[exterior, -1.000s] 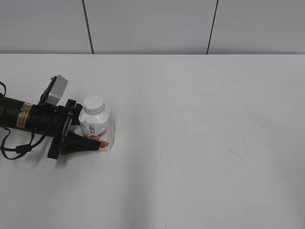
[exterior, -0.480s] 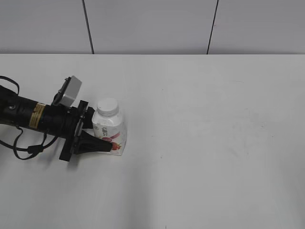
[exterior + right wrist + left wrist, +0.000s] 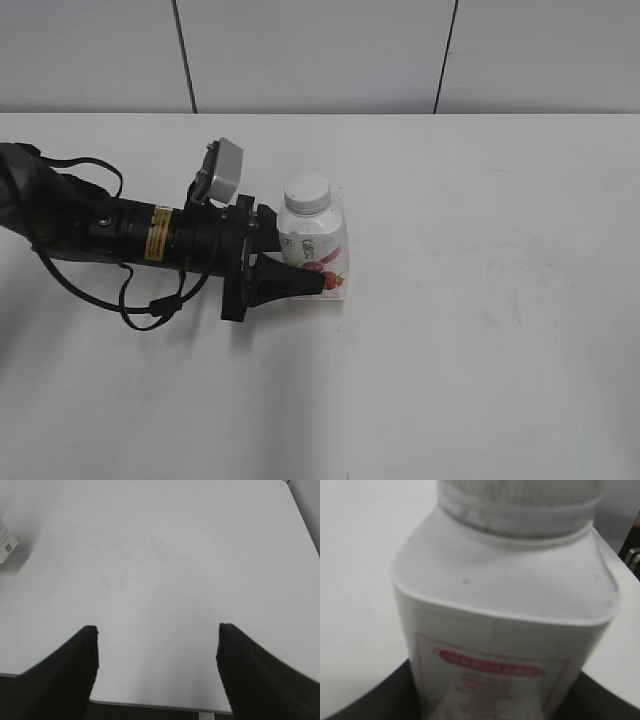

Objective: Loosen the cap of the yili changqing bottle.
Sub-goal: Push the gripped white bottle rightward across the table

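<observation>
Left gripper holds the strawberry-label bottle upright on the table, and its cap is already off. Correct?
Not quite. The cap is on the bottle, as the exterior view shows. The rest holds: the left gripper grips it upright on the table.

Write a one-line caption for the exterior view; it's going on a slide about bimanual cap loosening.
Left gripper clamps the upright yili changqing bottle on the white table, cap still on.

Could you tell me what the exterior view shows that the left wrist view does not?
Only the exterior view shows the black left arm reaching across the white table, its end effector closed on the bottle, and the cap's top. Only the left wrist view shows the red-outlined label panel and ribbed cap edge close up. Both show the small white plastic bottle and its round white cap.
</observation>
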Available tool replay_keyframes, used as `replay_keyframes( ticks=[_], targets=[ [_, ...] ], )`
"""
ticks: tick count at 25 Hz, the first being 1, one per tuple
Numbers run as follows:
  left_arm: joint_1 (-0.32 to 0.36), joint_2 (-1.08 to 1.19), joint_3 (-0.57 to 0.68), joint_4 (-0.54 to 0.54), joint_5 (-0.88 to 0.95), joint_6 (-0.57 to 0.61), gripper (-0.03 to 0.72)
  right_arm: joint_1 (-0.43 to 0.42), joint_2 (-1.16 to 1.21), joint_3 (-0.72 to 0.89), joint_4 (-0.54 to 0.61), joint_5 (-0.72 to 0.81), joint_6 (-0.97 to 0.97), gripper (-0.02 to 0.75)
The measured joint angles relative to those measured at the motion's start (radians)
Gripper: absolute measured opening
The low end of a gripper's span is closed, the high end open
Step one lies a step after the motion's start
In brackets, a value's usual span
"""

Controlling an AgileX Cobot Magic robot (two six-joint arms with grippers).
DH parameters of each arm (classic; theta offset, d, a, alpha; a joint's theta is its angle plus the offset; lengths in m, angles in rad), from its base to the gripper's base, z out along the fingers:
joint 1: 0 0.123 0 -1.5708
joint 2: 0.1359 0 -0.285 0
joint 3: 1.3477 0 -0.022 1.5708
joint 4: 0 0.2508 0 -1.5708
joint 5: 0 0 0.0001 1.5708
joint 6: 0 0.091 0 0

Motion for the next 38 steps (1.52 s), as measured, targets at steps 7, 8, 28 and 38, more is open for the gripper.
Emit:
replay_keyframes(
  ticks=[7,8,28,38],
  targets=[
    [-0.035,0.019,0.000,-0.081,0.028,0.026,0.412,0.000,0.000,0.000,0.000,0.000,0.000,0.582],
    [-0.036,0.026,0.000,-0.082,0.040,0.028,0.412,0.000,0.000,0.000,0.000,0.000,0.000,0.582],
    [-0.038,0.068,0.003,-0.073,0.081,0.044,0.412,0.000,0.000,0.000,0.000,0.000,0.000,0.582],
    [-0.038,0.069,0.003,-0.074,0.079,0.044,0.412,0.000,0.000,0.000,0.000,0.000,0.000,0.582]
  ],
)
